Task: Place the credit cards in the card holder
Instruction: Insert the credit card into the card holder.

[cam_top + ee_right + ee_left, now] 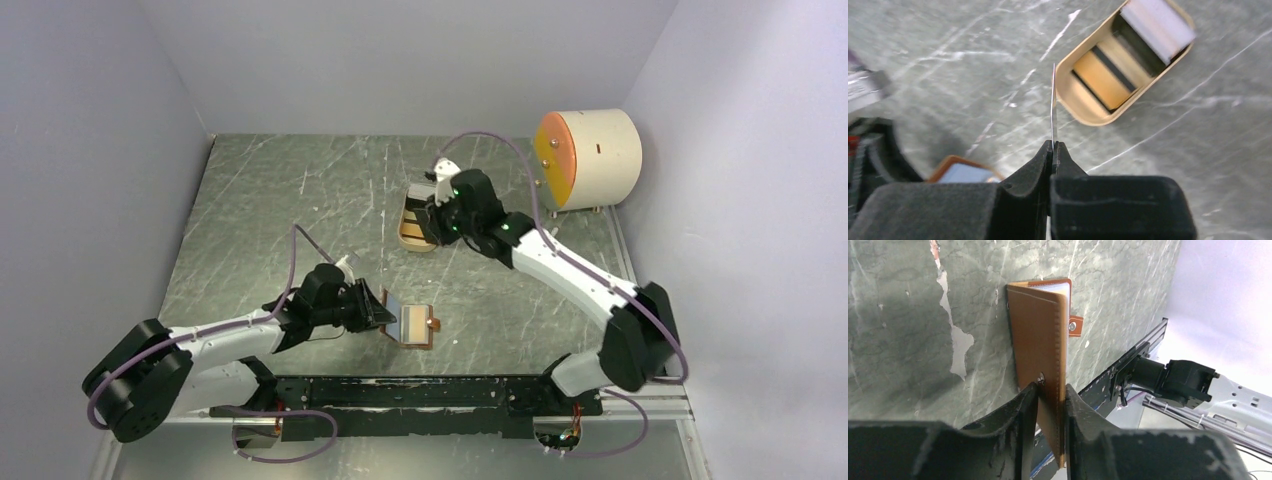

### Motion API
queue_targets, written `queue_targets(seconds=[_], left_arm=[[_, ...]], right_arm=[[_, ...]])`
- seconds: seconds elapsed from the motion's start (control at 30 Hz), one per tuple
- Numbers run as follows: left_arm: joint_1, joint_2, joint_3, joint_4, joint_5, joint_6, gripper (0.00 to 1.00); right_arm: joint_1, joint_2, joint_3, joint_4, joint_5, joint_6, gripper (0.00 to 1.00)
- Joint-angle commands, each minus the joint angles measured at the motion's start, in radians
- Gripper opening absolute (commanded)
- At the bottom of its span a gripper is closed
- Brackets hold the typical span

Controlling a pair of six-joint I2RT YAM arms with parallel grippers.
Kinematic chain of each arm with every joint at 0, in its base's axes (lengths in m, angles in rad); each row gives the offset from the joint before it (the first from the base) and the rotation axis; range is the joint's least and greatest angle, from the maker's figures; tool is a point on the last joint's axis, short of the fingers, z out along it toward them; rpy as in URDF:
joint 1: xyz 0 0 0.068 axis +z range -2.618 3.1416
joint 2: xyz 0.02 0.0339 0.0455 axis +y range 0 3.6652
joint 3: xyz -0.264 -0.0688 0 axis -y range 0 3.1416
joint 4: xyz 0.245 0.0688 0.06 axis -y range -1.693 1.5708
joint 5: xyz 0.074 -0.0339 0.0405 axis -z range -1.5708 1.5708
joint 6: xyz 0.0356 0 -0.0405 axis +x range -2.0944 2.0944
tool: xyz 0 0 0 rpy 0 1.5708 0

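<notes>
The reddish-brown card holder (pixel 418 327) lies open near the table's front, its inside pale blue in the right wrist view (pixel 964 173). My left gripper (pixel 376 308) is slightly open around its raised leather flap (pixel 1040 340), which stands on edge between my jaws (pixel 1050 390). My right gripper (pixel 441 196) hovers by the tan tray and is shut (pixel 1053 144) on a thin dark credit card (pixel 1053 102), seen edge-on. More credit cards stand in the tray, one whitish (pixel 1158 21) and one dark (pixel 1137 46).
The tan oval tray (pixel 1075 102) sits mid-table (pixel 408 232). A cream drum with an orange face (pixel 588 158) stands at the back right. A black rail (pixel 430 390) runs along the front edge. Grey walls close in the left, back and right.
</notes>
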Motion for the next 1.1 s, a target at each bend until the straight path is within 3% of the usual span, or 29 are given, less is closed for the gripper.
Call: queue_targets(seconds=[0.0, 0.23, 0.4, 0.83, 1.07], left_arm=[[0.006, 0.023, -0.042, 0.173, 0.024, -0.046, 0.33], [0.006, -0.01, -0.053, 0.064, -0.007, -0.022, 0.36], [0.007, -0.081, -0.064, -0.031, -0.061, -0.011, 0.37], [0.007, -0.145, -0.102, -0.126, -0.137, 0.002, 0.33], [0.01, -0.134, -0.117, -0.117, -0.14, 0.006, 0.22]], right_arm=[[0.001, -0.149, -0.152, 0.092, -0.108, 0.306, 0.0], [0.037, -0.346, -0.48, 0.295, -0.186, 0.579, 0.0], [0.088, -0.375, -0.642, 0.484, -0.2, 0.76, 0.0], [0.132, -0.225, -0.832, 0.83, -0.201, 0.97, 0.0], [0.136, -0.103, -0.855, 0.962, -0.221, 1.018, 0.0]])
